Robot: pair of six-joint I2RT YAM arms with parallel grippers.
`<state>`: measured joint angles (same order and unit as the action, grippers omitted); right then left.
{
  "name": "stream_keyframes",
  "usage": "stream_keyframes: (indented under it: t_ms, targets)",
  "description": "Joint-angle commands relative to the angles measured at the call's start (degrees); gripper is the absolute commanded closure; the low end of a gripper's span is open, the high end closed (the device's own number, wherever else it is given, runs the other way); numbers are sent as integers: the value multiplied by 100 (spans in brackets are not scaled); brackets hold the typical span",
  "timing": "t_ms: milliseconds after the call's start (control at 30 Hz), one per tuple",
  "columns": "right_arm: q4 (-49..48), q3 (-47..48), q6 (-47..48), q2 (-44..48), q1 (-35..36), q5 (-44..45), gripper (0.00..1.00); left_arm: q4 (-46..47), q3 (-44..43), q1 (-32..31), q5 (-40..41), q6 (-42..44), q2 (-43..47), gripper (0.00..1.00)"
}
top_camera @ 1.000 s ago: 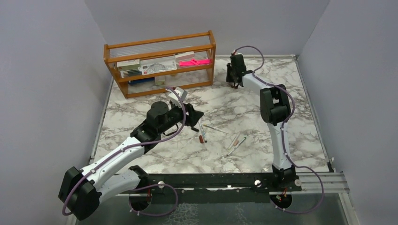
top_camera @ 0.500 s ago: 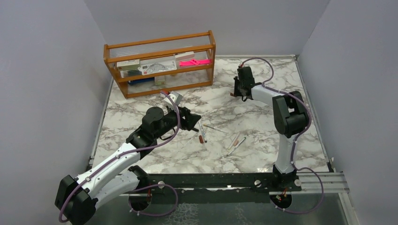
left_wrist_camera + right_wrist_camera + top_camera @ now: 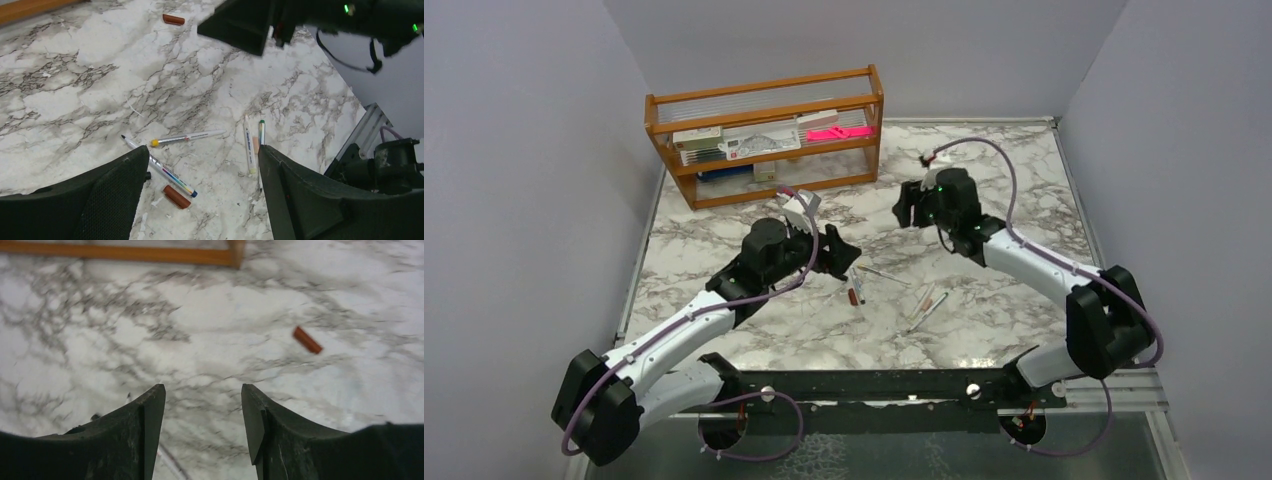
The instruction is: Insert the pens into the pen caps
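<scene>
Several pens lie loose on the marble table (image 3: 754, 320). In the left wrist view one has a black tip and blue end (image 3: 160, 167), one a yellow end (image 3: 187, 137), and two lie side by side (image 3: 248, 145). A red-brown cap (image 3: 176, 197) lies beside the first pen, and a pale peach cap (image 3: 255, 144) lies between the pair. Another red-brown cap (image 3: 307, 340) lies farther back. My left gripper (image 3: 202, 150) is open and empty above the pens (image 3: 854, 280). My right gripper (image 3: 202, 390) is open and empty, just behind them (image 3: 907, 212).
A wooden shelf rack (image 3: 764, 140) with boxed stationery and a bright pink item stands at the back left. Grey walls close in the table on three sides. The black rail (image 3: 874, 385) holding the arm bases runs along the near edge.
My right arm has swung from the far back of the table forward, towards the pens. My left gripper has stayed over the pens with only small shifts.
</scene>
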<state>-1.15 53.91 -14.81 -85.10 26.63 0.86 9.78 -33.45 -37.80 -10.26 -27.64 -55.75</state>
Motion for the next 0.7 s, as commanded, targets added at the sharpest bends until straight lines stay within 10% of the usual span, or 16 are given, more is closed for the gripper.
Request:
stream_keyframes:
  t_ms: [0,267,667]
  targets:
    - [38,-610,524,213,873,-214,42,-484,-700,280,-227,-672,-509,16]
    - [118,-955,593,-73,1246,-291,41,105,-622,1337,-1492,-2097,-538,17]
    - [-113,-1323,517,-497,1538,-245,41,-216,-275,1732,-1535,-1930,-280,19]
